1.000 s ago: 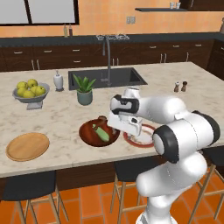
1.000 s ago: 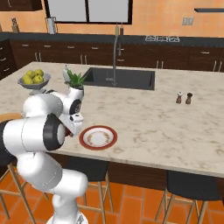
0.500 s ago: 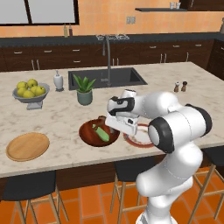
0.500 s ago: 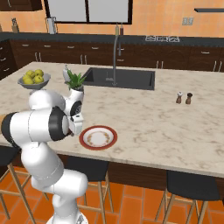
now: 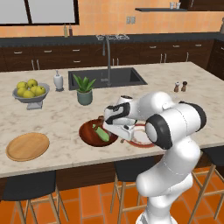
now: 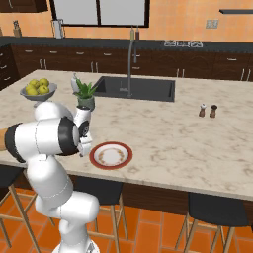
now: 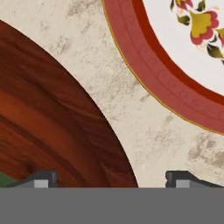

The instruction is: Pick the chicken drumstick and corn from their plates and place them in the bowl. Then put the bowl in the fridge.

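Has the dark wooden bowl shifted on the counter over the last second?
No. In the left base view the bowl sits at the same spot before the potted plant, beside the red-rimmed plate, with the corn inside it.

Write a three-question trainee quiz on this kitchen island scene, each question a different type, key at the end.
1. True or false: the corn lies in the bowl.
2. The white plate with the red-brown rim holds: A) the drumstick B) the corn C) no food.
3. Fill in: the claw is ____, one tip over the bowl's rim, the other over the bare counter.

Key: 1 true; 2 C; 3 open.
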